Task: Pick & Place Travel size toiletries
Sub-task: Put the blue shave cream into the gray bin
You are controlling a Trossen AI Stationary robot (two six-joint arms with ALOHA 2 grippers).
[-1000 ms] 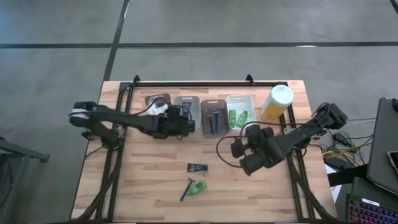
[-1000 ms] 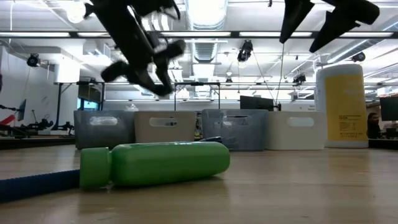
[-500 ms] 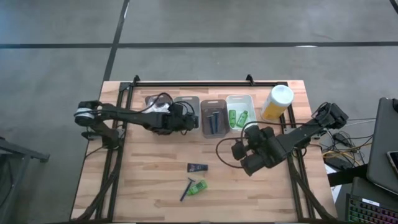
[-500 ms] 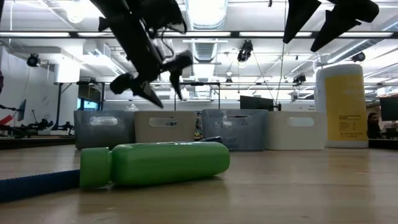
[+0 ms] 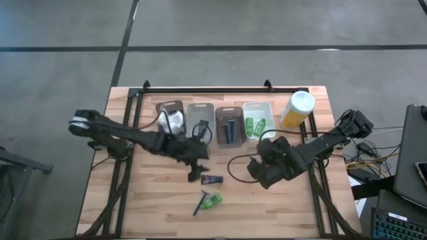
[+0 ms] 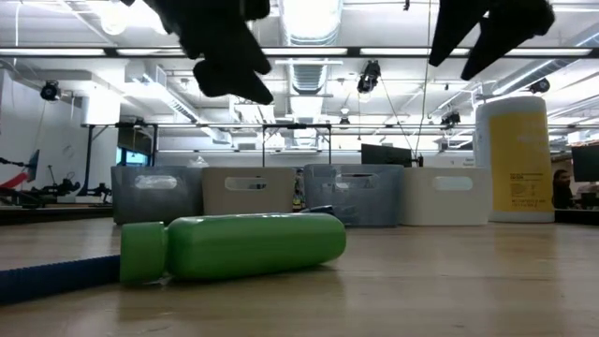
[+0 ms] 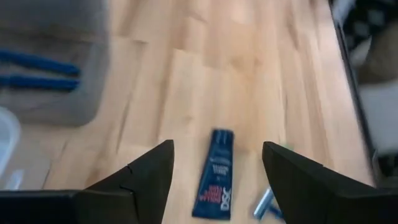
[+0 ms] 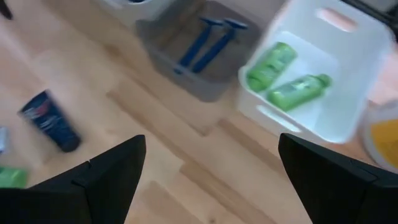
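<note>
Above the middle of the wooden table [image 5: 153, 193], I am holding my left gripper [image 5: 195, 175] with its fingers [image 7: 140, 180] spread and nothing between them, just beside the small dark tube [image 5: 212, 179]; in my left wrist view that tube [image 7: 216, 174] is lying flat on the boards between the two fingertips. Nearer the front edge, a bright green mini bottle [image 5: 213, 200] is resting on its side, touching a slim dark-blue razor [image 5: 199, 203]; in the low view the bottle [image 6: 234, 247] is filling the foreground with its cap pointing toward the razor handle [image 6: 51, 278].

Toward the right side, I am hovering my right gripper [image 5: 257, 167] over bare wood, its fingers [image 8: 106, 177] also spread wide and empty.

Along the back of the table, four bins are standing in a row:
- the dark grey bin [image 5: 160, 107], holding a white puffy bundle [image 5: 175, 121];
- the clear bin [image 5: 200, 108], whose contents I cannot tell;
- the grey bin [image 5: 229, 109], holding two dark-blue razors [image 8: 208, 40];
- the white bin [image 5: 257, 105], holding two green mini bottles [image 8: 283, 73] lying side by side.

Beside the white bin, a tall yellow canister [image 5: 296, 110] with a white lid is standing upright.
</note>
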